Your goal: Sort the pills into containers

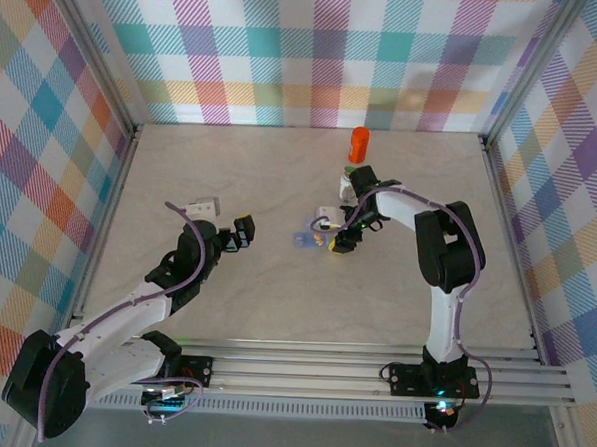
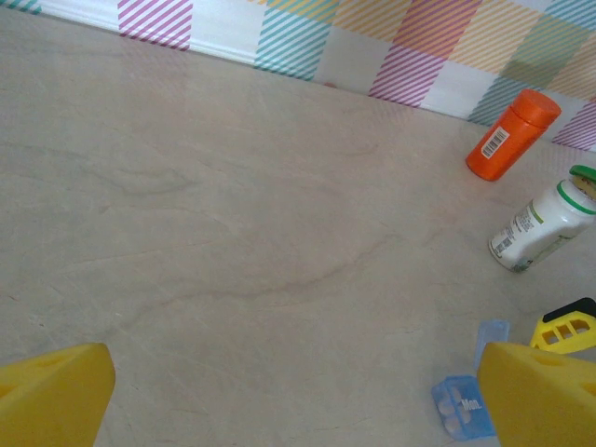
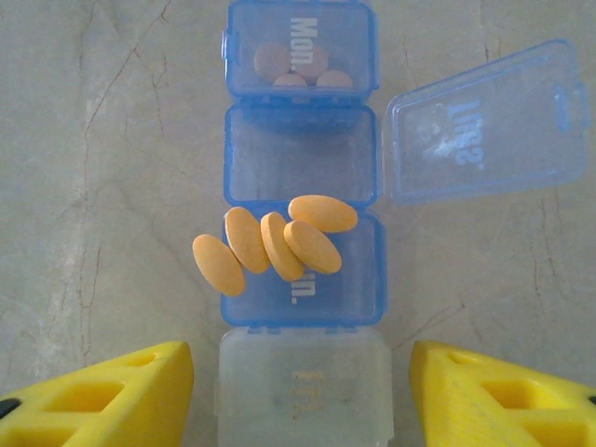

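The flat blue box (image 3: pixel 303 168) lies on the table under my right gripper (image 3: pixel 303 391). Its "Mon" cell is closed over round pale pills (image 3: pixel 293 65), and the middle cell's lid (image 3: pixel 484 121) is flipped open to the right. Several oval orange pills (image 3: pixel 279 244) lie on the closed lid of the cell beside it, one of them hanging off the left edge. My right gripper is open, its yellow fingers either side of the clear end cell (image 3: pixel 303 386) with a gap on each side. The orange bottle (image 1: pixel 359 144) and the green-capped whitish bottle (image 1: pixel 353 178) stand behind. My left gripper (image 1: pixel 240 232) is open and holds nothing.
In the left wrist view the orange bottle (image 2: pixel 512 135), the whitish bottle (image 2: pixel 545 226) and the blue box (image 2: pixel 463 407) sit to the right, with bare table (image 2: pixel 233 233) ahead. Plaid walls (image 1: pixel 307 54) close in three sides. An aluminium rail (image 1: pixel 371 373) runs along the near edge.
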Controlling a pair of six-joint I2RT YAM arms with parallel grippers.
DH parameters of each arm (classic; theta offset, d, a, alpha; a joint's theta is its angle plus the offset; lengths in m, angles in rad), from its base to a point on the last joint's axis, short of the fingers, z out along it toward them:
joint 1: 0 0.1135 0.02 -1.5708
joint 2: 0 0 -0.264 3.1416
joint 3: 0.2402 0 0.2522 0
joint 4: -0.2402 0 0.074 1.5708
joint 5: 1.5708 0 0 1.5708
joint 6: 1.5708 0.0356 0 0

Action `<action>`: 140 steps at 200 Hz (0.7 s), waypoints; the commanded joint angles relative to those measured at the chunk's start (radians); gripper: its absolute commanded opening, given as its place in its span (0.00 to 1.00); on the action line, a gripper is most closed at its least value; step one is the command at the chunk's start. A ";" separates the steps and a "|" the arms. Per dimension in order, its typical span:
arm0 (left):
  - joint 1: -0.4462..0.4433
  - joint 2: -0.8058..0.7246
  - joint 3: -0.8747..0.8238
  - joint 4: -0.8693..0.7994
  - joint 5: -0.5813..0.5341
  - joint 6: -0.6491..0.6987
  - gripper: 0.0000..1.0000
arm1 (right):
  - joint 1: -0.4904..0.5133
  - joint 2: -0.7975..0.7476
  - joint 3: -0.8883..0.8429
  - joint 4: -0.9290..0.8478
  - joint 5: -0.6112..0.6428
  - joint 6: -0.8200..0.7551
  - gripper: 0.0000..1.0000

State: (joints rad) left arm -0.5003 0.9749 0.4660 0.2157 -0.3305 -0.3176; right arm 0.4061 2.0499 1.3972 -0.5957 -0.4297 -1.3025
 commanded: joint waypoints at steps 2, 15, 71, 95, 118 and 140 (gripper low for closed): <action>0.010 -0.001 -0.011 0.037 0.013 0.017 1.00 | 0.007 0.025 0.034 -0.026 -0.013 -0.021 0.61; 0.009 -0.001 -0.011 0.037 0.012 0.017 1.00 | 0.007 0.030 0.038 -0.027 -0.010 -0.020 0.59; 0.008 0.004 -0.010 0.037 0.016 0.015 1.00 | 0.008 0.051 0.054 -0.026 0.004 0.003 0.58; 0.008 0.006 -0.010 0.038 0.020 0.015 1.00 | 0.008 0.054 0.061 -0.035 0.005 0.006 0.57; 0.009 0.010 -0.009 0.037 0.020 0.012 1.00 | 0.009 0.052 0.068 -0.045 0.002 0.008 0.57; 0.008 0.015 -0.008 0.037 0.024 0.011 1.00 | 0.008 0.053 0.075 -0.053 0.005 0.008 0.56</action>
State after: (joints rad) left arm -0.5003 0.9825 0.4660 0.2157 -0.3225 -0.3180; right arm 0.4072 2.0922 1.4456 -0.6079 -0.4068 -1.2976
